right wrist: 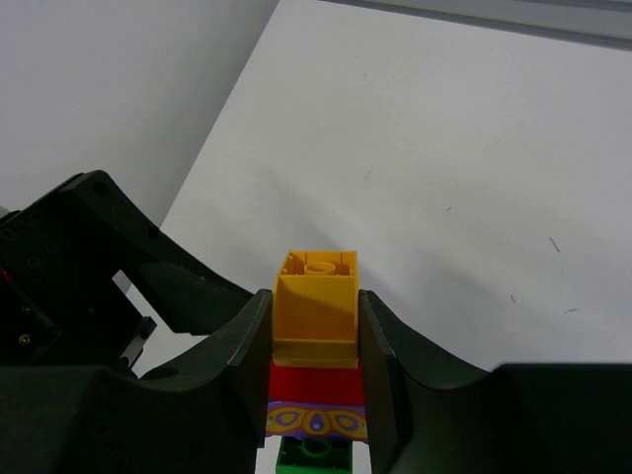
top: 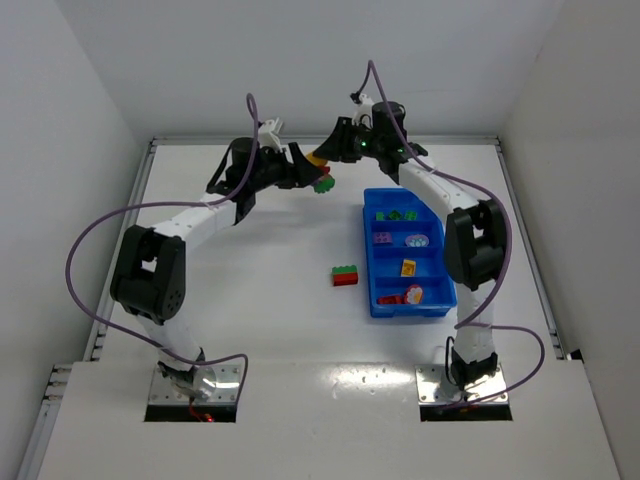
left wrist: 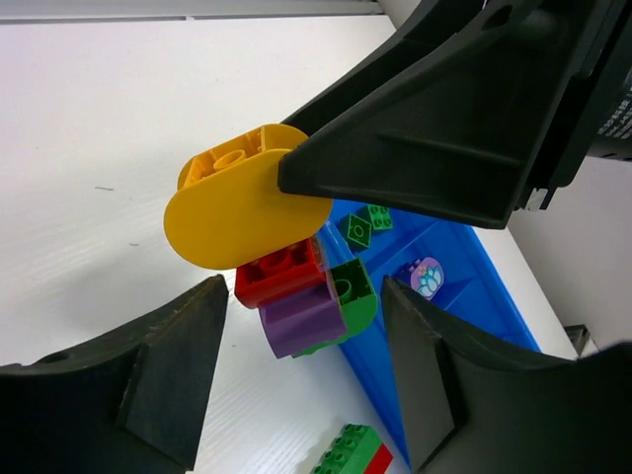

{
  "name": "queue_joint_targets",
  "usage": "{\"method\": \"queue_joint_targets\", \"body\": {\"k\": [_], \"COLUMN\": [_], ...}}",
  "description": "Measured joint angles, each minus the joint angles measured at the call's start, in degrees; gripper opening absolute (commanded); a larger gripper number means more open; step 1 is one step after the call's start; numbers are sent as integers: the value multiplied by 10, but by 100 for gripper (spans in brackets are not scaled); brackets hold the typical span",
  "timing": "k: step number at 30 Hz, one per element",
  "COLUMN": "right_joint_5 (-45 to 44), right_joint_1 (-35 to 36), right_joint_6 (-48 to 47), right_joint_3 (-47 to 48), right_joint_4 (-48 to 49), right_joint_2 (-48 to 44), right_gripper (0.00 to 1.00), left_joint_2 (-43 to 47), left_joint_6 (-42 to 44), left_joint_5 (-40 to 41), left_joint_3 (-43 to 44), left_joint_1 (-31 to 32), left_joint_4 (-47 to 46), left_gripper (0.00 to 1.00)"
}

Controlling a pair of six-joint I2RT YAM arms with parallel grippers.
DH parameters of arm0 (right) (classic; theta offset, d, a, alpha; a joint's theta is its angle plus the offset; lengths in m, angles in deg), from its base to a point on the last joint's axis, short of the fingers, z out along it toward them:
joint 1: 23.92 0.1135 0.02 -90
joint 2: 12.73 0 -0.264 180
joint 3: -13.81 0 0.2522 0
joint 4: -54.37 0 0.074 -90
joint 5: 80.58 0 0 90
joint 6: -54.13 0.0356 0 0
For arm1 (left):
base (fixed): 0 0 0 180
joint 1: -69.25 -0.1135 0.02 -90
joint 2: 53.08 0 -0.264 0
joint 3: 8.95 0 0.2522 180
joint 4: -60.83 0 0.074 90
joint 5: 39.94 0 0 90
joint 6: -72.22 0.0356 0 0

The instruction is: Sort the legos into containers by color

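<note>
Yellow brick (left wrist: pixel 232 212) tops a stuck-together stack (top: pixel 320 172) held in the air over the far table, left of the blue tray (top: pixel 367 250). Under it sit a red brick (left wrist: pixel 281 272), a purple brick (left wrist: pixel 301 321) and a green brick (left wrist: pixel 355 291). Right gripper (right wrist: pixel 316 316) is clamped shut on the yellow brick's two sides. Left gripper (left wrist: pixel 306 284) is open, jaws either side of the lower bricks, apart from them, gripping nothing. Step in hand looks like pulling the stack apart. To do it well, centre the left jaws on the red-purple part, not the yellow. Close squarely on flat sides, then peel with a slight tilt, not a straight tug, while the right holds firm. Keep it over the table so a dropped piece stays reachable. Tray compartments already hold green pieces (top: pixel 395 214), a lilac piece (top: pixel 418 240), a yellow one (top: pixel 408 267) and a red one (top: pixel 410 295). A green-and-red brick (top: pixel 345 275) lies loose on the table just left of the tray. No brand readable. Lilac piece shows a lotus picture, purple brick a yellow ornamental band (right wrist: pixel 316 420), no letters. White print on the right arm, at the left wrist view's edge, is cut off and illegible.
</note>
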Motion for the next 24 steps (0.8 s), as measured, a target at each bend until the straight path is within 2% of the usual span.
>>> {"method": "queue_joint_targets", "body": {"k": [10,15,16,17,18,20,24], "right_joint_5": [-3,-11,-13,-16,-17,-16,-19], "right_joint_1": [0,0,0,0,0,3,11], "right_joint_6": [-7,-15,-16,-17,-17,-18,-19], "right_joint_3": [0,0,0,0,0,0,0], "right_joint_4": [1,0,-1,-2,-3,-4,-5], "right_joint_2": [-5,-7,-8,-8,-9,-11,-12], "right_gripper": [0,0,0,0,0,0,0], "left_joint_2": [-3,-7,-7,-8,-9,-11,-16], "left_joint_6": [-1,-1,-1,-2,-2,-11,-24], "left_joint_5": [-3,-5,-5,-5,-5,-8,-16], "left_joint_3": [0,0,0,0,0,1,1], "left_joint_1": [-7,-7,-7,-7,-7,-7,-7], "left_joint_4": [3,1,1,0,-2,-6,-15], "left_gripper": [25,23,26,55,63,72,73]}}
